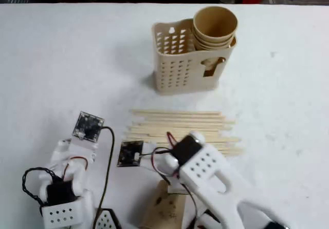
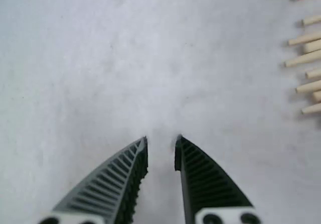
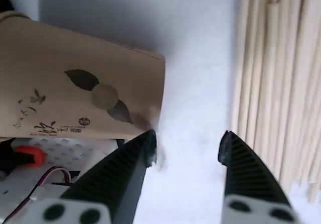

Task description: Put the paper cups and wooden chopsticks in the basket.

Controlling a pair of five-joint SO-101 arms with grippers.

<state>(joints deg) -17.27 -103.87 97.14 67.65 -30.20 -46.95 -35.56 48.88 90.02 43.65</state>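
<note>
Two dark fingers of the right gripper (image 3: 188, 143) stand wide apart above the white table (image 1: 61, 59), one tip at the rim of a paper cup (image 3: 75, 83) lying on its side, the other near the pile of wooden chopsticks (image 3: 281, 83). The left gripper (image 2: 160, 141) has its fingers narrowly apart over bare table, holding nothing, with chopstick ends off to one side. Beyond the pile, the perforated basket (image 1: 180, 70) stands upright with a stack of paper cups (image 1: 215, 26) inside.

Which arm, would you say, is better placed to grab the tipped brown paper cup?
Right: the right hand, open, sits beside the brown paper cup; the left hand faces bare white table.
</note>
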